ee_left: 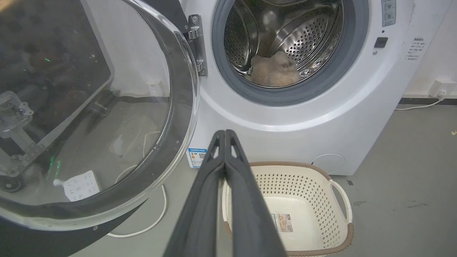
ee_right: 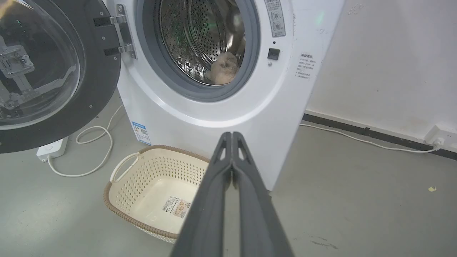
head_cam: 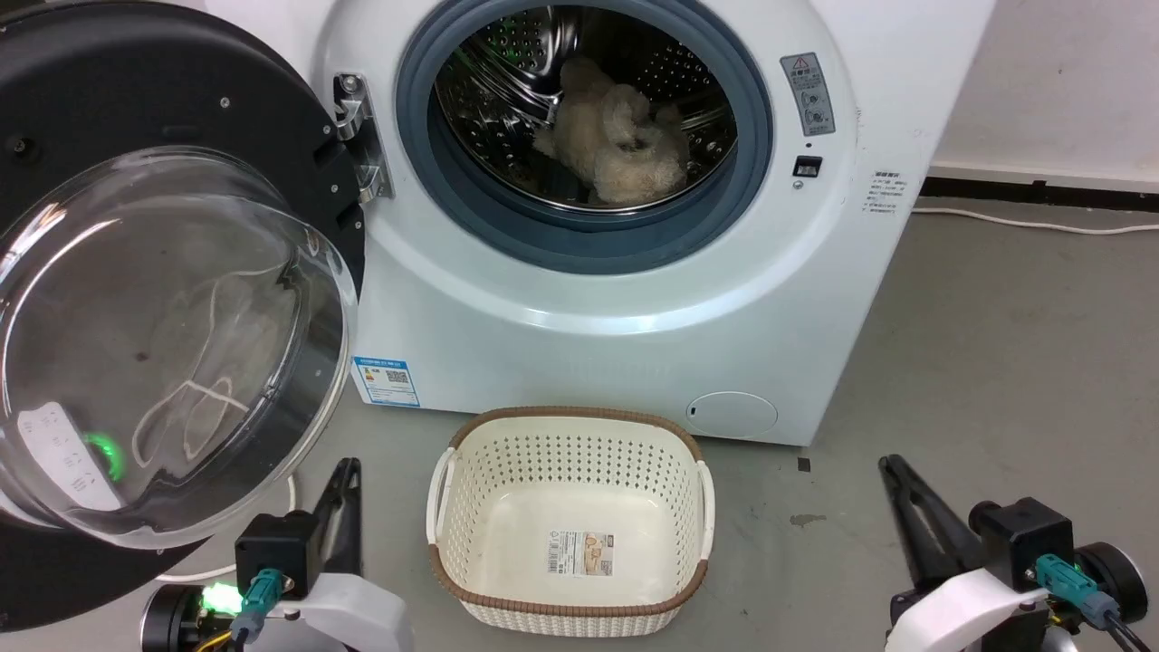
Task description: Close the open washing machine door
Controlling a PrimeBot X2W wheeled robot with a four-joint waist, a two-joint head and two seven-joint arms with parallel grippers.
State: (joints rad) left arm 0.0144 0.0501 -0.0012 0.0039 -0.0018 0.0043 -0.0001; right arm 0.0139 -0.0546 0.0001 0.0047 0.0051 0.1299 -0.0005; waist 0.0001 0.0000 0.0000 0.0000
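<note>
While door (head_cam: 136,100) open, plush (head_cam: 616,145) in drum (head_cam: 507,63)

Grey floor (head_cam: 996,362) spreads across my lower frame; at upper right I see a white wall (head_cam: 1068,81), its black skirting (head_cam: 1041,193), a white cable (head_cam: 1023,220) beneath.

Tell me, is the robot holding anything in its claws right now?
No, nothing is held. The left claw and the right claw are both shut on nothing, and neither touches the washing machine door.
</note>
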